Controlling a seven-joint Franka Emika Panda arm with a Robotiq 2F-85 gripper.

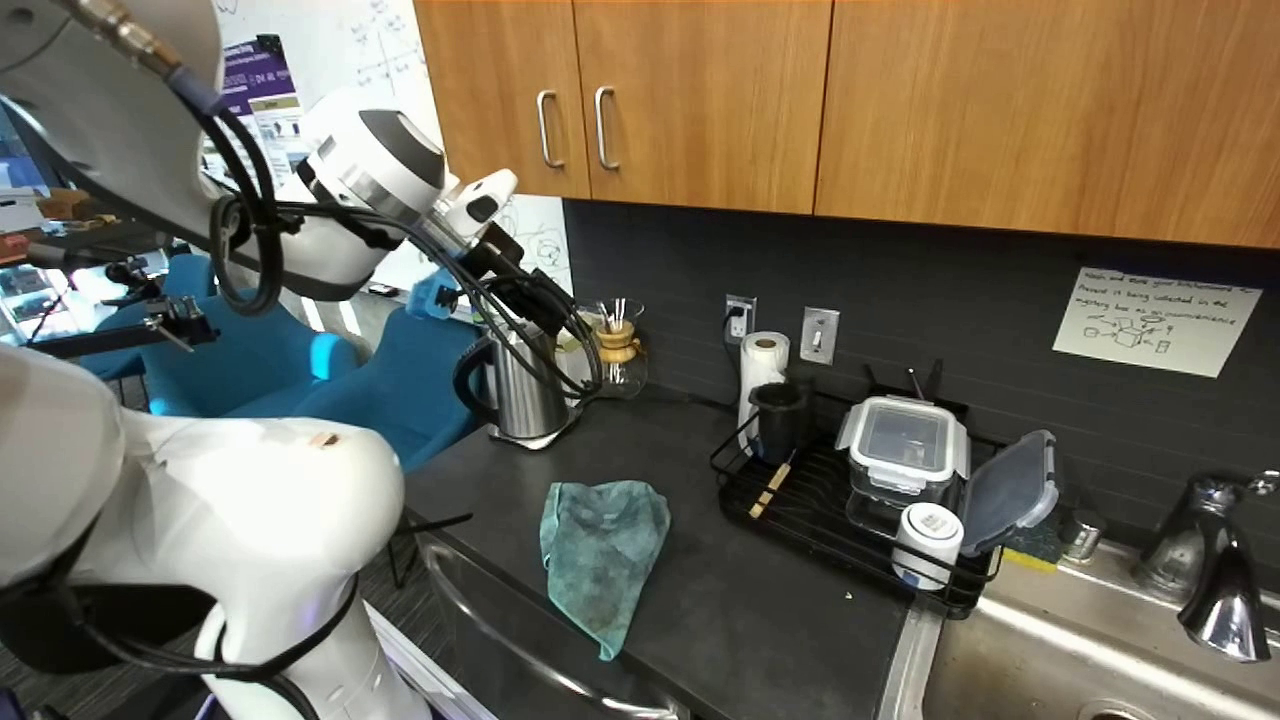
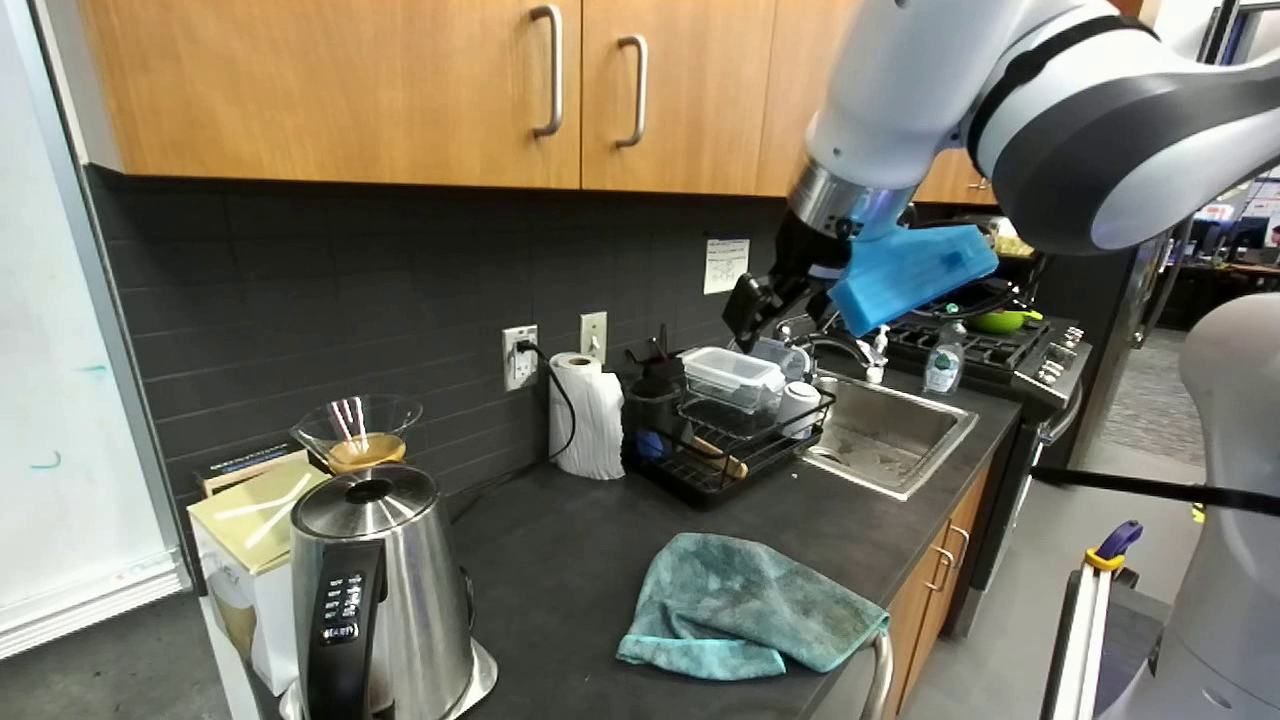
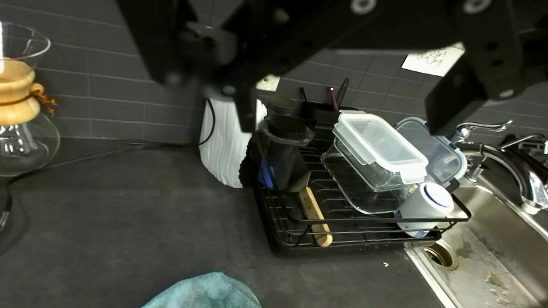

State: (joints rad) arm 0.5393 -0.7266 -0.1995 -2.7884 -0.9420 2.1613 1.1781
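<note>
My gripper [image 3: 347, 117] is open, its dark fingers wide apart with nothing between them in the wrist view. It hangs in the air above the counter and touches nothing; in an exterior view the gripper [image 2: 745, 312] shows against the dark wall. Beyond the fingers stands a black dish rack [image 3: 295, 239]. It holds a glass container with a white-rimmed lid [image 3: 381, 141], a loose lid [image 3: 436, 149], a white cup [image 3: 424, 207], a dark cup [image 3: 284, 149] and a wooden-handled tool [image 3: 314, 218]. A teal cloth [image 1: 605, 555] lies on the counter in both exterior views.
A steel kettle [image 2: 395, 590] and a glass coffee maker [image 2: 360, 430] stand at one end of the counter. A paper towel roll [image 2: 588, 420] stands beside the rack. The sink [image 2: 890, 440] and its faucet [image 1: 1215, 570] lie past the rack. Wooden cabinets [image 1: 700, 100] hang above.
</note>
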